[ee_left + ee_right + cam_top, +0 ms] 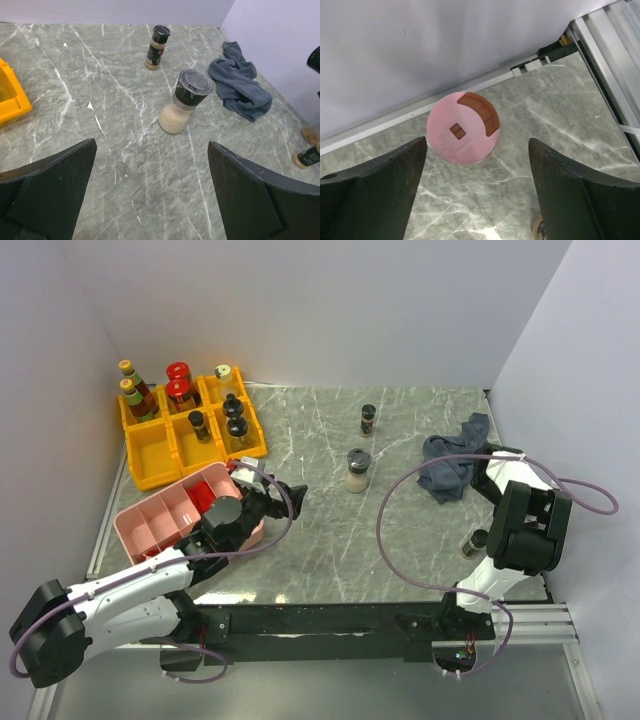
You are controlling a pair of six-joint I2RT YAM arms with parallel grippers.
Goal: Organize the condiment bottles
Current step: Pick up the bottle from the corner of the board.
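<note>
Left gripper (152, 172) is wide apart and empty, lined up on the pale grinder (184, 102) standing on the tabletop (90, 120). Next up, I reckon: reach in, straddle it, squeeze, haul to the yellow bins (150, 455).

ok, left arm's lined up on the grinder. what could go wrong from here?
The grinder is tall and stands alone; an off-centre close by the open left gripper could tip it.
A small bottle sits close beside the right arm, likely to be knocked if that arm swings.
The left arm's cable loops by the pink tray and might snag it.
</note>
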